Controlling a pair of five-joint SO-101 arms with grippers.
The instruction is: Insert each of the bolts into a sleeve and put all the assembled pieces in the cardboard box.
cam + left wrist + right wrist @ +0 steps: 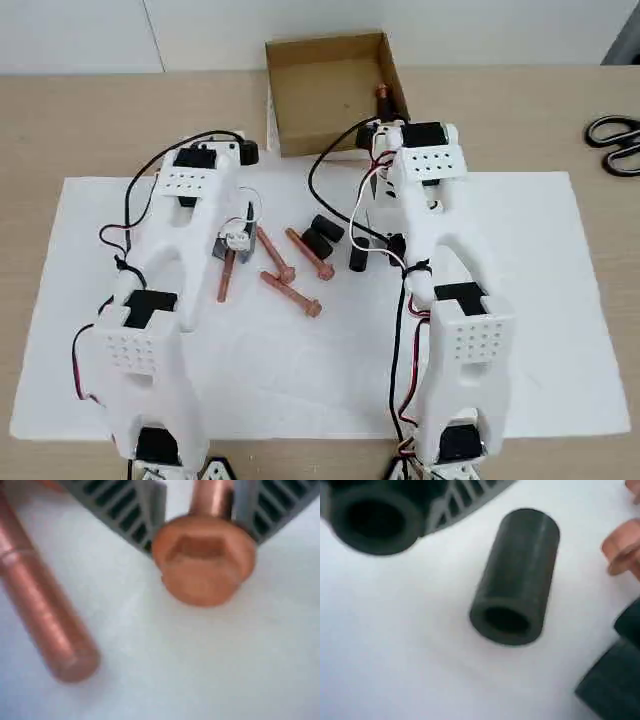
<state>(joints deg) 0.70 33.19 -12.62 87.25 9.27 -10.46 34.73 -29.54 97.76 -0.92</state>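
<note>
My left gripper [232, 248] [205, 510] is shut on a copper bolt [226, 275] [202, 555], its grey fingers [125, 510] on both sides of the shaft and the hex head low over the white paper. A second bolt [45, 615] lies beside it. Three loose bolts [292, 294] lie mid-sheet. My right gripper [395, 243] [375, 510] is shut on a black sleeve [372, 520]. Another sleeve [358, 255] [515, 580] lies on its side close by. The cardboard box [320, 95] sits at the back with one assembled piece [383, 98] along its right wall.
Two more black sleeves [322, 235] lie between the arms. The white paper sheet [540, 300] covers the table's middle, with open room to the right and front. Scissors [615, 140] lie at the far right edge.
</note>
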